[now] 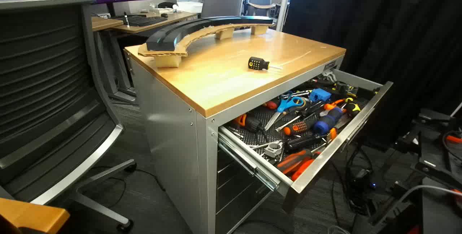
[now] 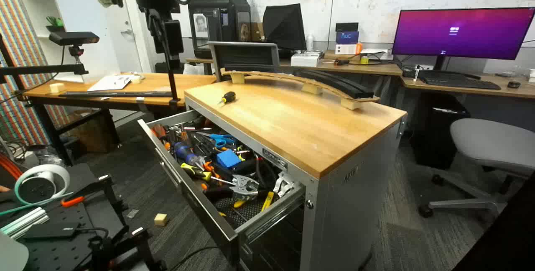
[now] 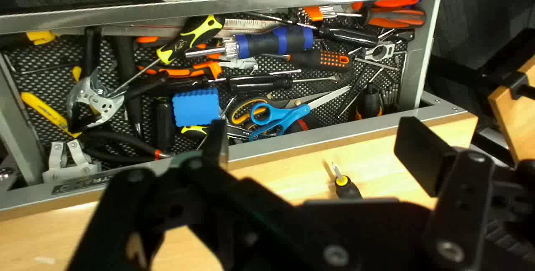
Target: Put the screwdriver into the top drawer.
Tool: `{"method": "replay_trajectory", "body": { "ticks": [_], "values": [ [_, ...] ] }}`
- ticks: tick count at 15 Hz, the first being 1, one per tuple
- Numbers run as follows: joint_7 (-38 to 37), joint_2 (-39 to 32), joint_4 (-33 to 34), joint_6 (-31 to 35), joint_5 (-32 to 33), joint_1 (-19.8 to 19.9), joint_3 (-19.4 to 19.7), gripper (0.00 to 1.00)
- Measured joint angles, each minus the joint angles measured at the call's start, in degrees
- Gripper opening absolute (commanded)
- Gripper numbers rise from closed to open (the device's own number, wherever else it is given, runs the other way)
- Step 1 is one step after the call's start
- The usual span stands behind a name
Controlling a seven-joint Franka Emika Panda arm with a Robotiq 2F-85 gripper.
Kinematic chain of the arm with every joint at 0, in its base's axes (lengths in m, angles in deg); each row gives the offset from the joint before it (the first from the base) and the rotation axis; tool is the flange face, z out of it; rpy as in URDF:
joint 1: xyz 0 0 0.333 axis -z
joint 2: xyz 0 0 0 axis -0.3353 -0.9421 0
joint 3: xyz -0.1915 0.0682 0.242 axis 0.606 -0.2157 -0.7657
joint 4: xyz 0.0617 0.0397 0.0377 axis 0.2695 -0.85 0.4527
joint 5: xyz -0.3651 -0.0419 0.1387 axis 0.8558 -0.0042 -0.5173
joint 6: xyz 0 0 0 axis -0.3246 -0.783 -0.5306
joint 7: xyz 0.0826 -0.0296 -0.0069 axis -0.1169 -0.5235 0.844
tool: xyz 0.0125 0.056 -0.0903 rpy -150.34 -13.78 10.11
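Two fingers [image 3: 422, 156] stand wide apart in the lower half of the wrist view, so the gripper [image 3: 311, 139] holds nothing; that spread would suit closing around a handle. Seen between them, low in that frame, lies the screwdriver [image 3: 347, 189], on its side on the wooden top [image 1: 209, 86], part of its handle hidden by the gripper's body. In both exterior views nothing but the top touches it. Its shaft points up the frame towards the drawer [image 3: 250, 2], and it rests near the front edge, so the carry should be short. The stubby handle looks round and could roll if nudged.

Across the upper half of the frame the drawer stands pulled out, presumably so that the screwdriver can be let go from above. Inside, tools [image 3: 273, 42] lie jumbled, with blue scissors [image 3: 294, 114] overlapping a darker pair. Bare liner [image 3: 44, 55] shows at upper left, perhaps the easier spot for a clean release, though anywhere inside would serve.

Farther out, at the upper middle of an exterior view, a curved track [image 1: 198, 25] is raised along the back on pale blocks [image 1: 168, 61], well apart from the screwdriver and probably no obstacle.
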Motion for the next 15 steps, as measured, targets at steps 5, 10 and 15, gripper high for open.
{"method": "replay_trajectory", "body": {
  "ticks": [5,10,15],
  "values": [
    [0.00,0.17,0.44,0.04,0.00,0.00,0.00,1.00],
    [0.00,0.17,0.44,0.04,0.00,0.00,0.00,1.00],
    [8.18,-7.51,7.20,2.76,0.07,-1.85,-0.27,1.00]
  ]
}}
